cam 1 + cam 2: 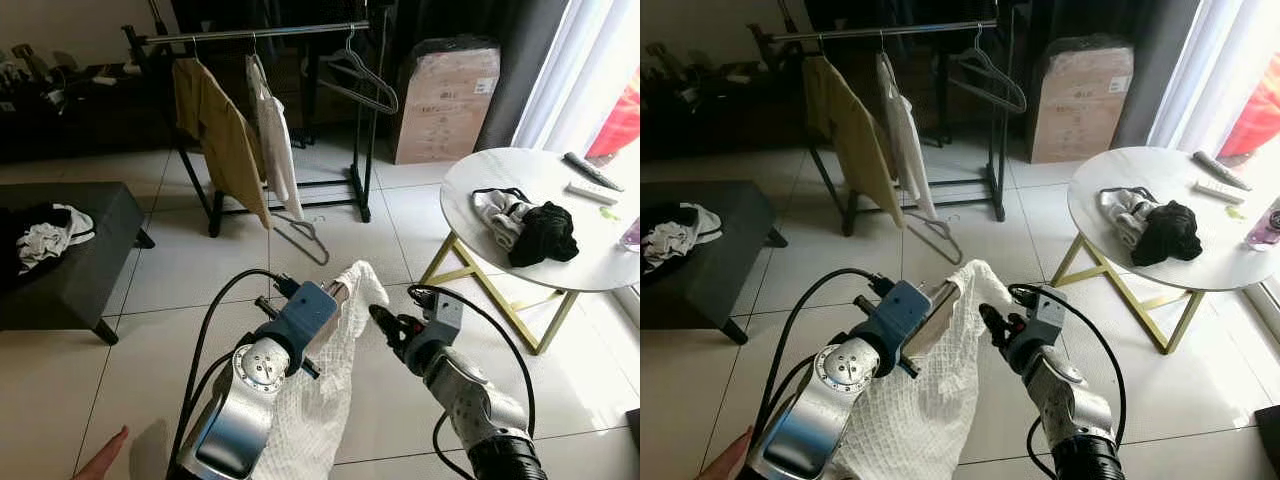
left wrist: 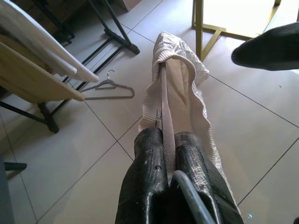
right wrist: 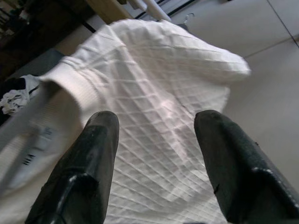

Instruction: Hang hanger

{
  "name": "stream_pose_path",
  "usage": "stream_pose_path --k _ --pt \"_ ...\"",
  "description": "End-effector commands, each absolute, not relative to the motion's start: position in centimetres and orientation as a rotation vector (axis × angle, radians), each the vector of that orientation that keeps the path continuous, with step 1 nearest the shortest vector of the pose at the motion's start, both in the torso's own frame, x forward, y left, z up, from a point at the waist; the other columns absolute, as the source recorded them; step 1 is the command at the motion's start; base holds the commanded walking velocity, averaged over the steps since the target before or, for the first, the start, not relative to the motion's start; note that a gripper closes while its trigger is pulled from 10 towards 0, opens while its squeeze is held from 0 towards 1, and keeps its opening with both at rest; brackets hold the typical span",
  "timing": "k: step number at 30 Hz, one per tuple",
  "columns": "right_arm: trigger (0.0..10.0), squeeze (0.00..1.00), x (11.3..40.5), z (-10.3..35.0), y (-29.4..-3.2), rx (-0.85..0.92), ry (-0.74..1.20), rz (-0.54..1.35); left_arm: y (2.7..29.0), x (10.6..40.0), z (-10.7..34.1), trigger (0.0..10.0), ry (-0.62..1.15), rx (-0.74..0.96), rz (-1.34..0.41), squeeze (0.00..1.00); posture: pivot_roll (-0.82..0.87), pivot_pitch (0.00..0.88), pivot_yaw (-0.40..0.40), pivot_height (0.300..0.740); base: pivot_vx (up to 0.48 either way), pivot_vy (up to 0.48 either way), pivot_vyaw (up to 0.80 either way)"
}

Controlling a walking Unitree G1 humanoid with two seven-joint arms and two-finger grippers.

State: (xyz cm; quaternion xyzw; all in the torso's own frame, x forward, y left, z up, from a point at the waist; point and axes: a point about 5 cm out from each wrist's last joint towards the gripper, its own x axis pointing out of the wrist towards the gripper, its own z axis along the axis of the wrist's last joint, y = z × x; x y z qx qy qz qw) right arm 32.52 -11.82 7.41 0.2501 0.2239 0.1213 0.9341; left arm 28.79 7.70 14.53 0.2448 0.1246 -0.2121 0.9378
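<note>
My left gripper [image 2: 166, 136] is shut on a pale flat strip inside the neck of a white waffle-knit garment [image 1: 325, 390], which hangs from it above the tiled floor. My right gripper [image 1: 384, 322] is open just to the right of the garment, and its fingers [image 3: 105, 128] point at the cloth without touching it. At the back stands a black clothes rack [image 1: 260, 33] with a tan shirt [image 1: 220, 130], a white top [image 1: 277, 145] and an empty dark hanger [image 1: 362, 82]. Another hanger [image 1: 306, 238] lies on the floor under the rack.
A round white table [image 1: 540, 175] on gold legs stands to the right, with clothes and remotes on it. A cardboard box [image 1: 445, 100] is behind it. A dark bench [image 1: 80, 270] with clothes stands to the left. A person's foot [image 1: 100, 455] shows at bottom left.
</note>
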Motion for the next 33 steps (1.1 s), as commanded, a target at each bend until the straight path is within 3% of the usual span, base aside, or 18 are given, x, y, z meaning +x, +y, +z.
stream_pose_path --k 1,8,13,18,33 --pt "10.0 0.0 32.4 7.7 -11.5 0.495 0.467 0.282 7.5 28.9 14.9 10.0 0.245 0.507 -0.428 0.0 -0.06 0.171 0.007 0.74 0.0 0.0 0.0" --pt "10.0 0.0 32.1 8.0 -10.4 0.414 0.457 0.385 6.5 29.1 15.2 10.0 0.232 0.495 -0.457 0.0 -0.05 0.169 0.013 0.74 0.0 0.0 0.0" --pt "10.0 0.0 31.7 8.0 -9.3 0.233 0.417 0.499 6.0 29.1 15.4 10.0 0.224 0.491 -0.47 0.0 -0.05 0.164 0.017 0.74 0.0 0.0 0.0" --pt "10.0 0.0 32.1 8.8 -8.6 0.247 0.367 0.527 5.8 29.0 15.3 10.0 0.225 0.492 -0.482 0.0 -0.05 0.158 0.017 0.74 0.0 0.0 0.0" --pt "10.0 0.0 33.4 8.2 -9.3 0.121 0.349 0.379 5.4 28.9 15.7 10.0 0.213 0.482 -0.495 0.0 -0.04 0.154 0.014 0.74 0.0 0.0 0.0"
